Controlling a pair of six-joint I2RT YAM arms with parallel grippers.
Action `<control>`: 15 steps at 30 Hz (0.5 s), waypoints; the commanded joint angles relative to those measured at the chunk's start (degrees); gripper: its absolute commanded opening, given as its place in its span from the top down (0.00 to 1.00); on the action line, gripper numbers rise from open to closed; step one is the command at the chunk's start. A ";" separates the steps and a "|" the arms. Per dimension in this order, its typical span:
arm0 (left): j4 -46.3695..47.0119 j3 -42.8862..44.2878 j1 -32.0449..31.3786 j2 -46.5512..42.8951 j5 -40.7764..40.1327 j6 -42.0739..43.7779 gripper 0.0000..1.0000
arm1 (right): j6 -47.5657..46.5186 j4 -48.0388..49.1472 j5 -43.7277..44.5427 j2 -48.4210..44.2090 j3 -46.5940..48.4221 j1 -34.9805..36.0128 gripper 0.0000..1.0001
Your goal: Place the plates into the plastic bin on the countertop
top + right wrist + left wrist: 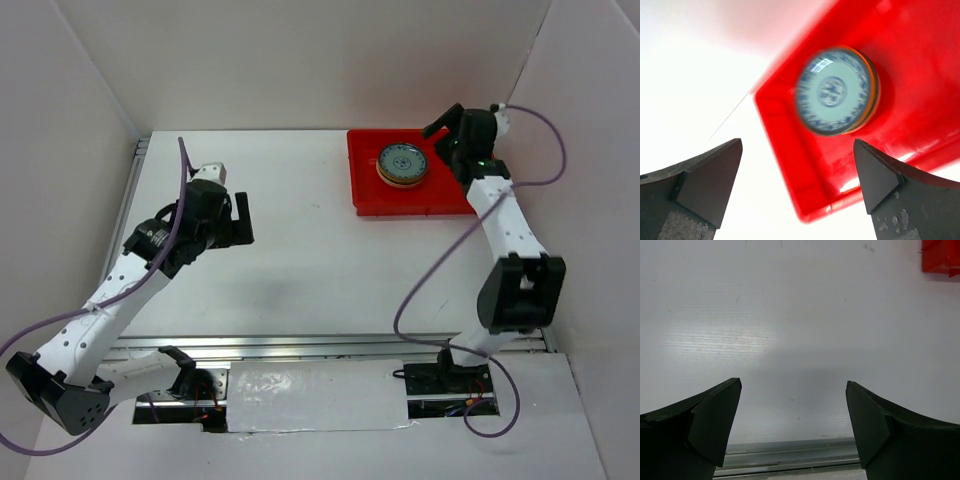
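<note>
Surroundings: white walls (300, 60) close the countertop (300, 260) on its left, far and right sides. A metal rail (330, 347) runs along the near edge, with a silvery sheet (315, 398) in front of it between the two arm bases. Purple cables (425, 280) loop off both arms, and the right one sags over the countertop beside its arm.

The red bin (365, 198) lies at the far right, close by the far wall. The plates (402, 164) sit in it as one stack near its middle. A blue-and-white patterned one is on top and an orange rim shows beneath; how many are stacked cannot be told.

The right gripper (797, 145) hangs over the bin just beside the stack, jaws spread wide with nothing between them. Its arm covers the bin's right end in the top view.

The left gripper (793, 385) hovers over the countertop left of centre, well apart from the bin, jaws likewise wide and holding nothing.

White countertop stretches from the left gripper to the bin's left wall. Inside the bin, red floor shows to the left and near side of the stack.

The right wrist view is smeared, but the blue motif on the top plate can still be made out.
</note>
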 commanded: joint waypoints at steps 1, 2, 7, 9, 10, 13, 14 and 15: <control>-4.45 6.21 1.19 1.74 -5.83 3.65 0.01 | -13.82 -9.34 0.09 -11.98 3.43 0.97 0.00; -5.07 8.13 2.07 1.92 -7.41 4.01 0.01 | -15.85 -14.68 2.70 -16.96 3.08 2.54 0.00; -8.41 13.06 5.85 0.96 -16.72 4.28 0.01 | -22.81 -27.63 11.06 -37.87 -3.41 9.04 0.00; -8.86 14.21 7.52 -0.62 -17.79 3.92 0.01 | -22.47 -32.81 14.22 -47.80 -6.40 11.24 0.00; -9.38 15.00 7.87 -1.32 -17.80 4.01 0.01 | -22.64 -34.05 14.24 -50.82 -7.89 12.99 0.00; -10.09 15.10 8.67 -6.05 -16.84 3.75 0.01 | -23.69 -37.75 11.17 -61.64 -8.35 15.37 0.00; -10.18 14.58 8.67 -7.38 -16.66 3.57 0.01 | -23.95 -39.85 10.55 -63.92 -7.91 15.99 0.00; -10.35 13.96 8.84 -8.70 -16.57 3.31 0.01 | -24.22 -41.52 8.63 -66.99 -7.12 16.17 0.00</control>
